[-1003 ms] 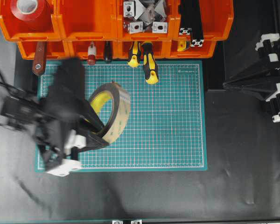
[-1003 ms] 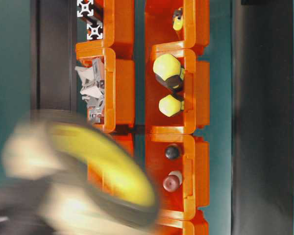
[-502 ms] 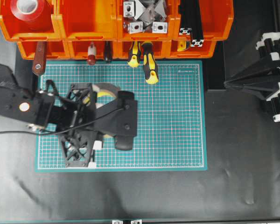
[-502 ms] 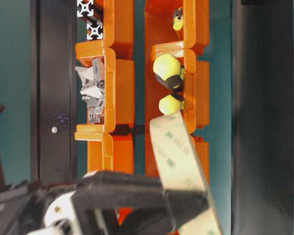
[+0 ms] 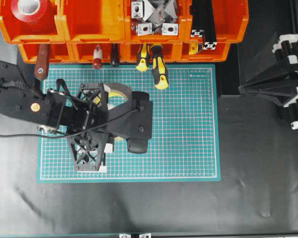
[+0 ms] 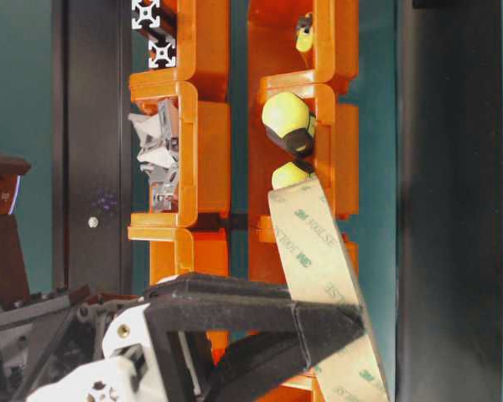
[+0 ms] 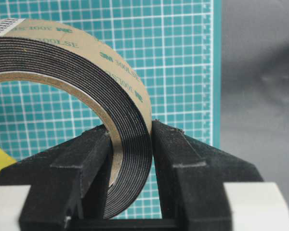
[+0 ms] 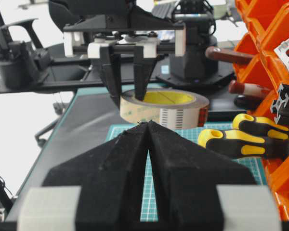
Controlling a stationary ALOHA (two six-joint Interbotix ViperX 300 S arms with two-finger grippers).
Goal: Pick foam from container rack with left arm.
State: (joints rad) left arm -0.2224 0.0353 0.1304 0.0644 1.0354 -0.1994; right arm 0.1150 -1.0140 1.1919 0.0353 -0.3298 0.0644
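So we've got the black lattice-framed left hand (image 5: pixel 120 130) over the left part of the green gridded cutting mat (image 5: pixel 188 148), clamped partway shut on the roll of foam tape (image 7: pixel 111 125), a dark grey ring with a tan printed liner and a yellow core. One finger sits inside the ring, one outside, pinching the wall of the roll, so the foam is out of the bright orange plastic bin rack (image 5: pixel 218 27) and sits low over the mat. We can't tell whether it touches the mat.

Handling-wise we reckon it's light and a bit squishy. The wall looks stiff enough to hold, though the liner may be slick. Gripping across the wound wall like this seems the sensible spot.

From overhead the arm hides nearly all of the roll; the left wrist view shows the pinch cleanly. Further right, the other black hand (image 8: pixel 148 126) is parked well apart on the dark surface (image 5: pixel 258 188), its fingers closed together with nothing in them, and its camera shows the roll's yellow core and barcode label.
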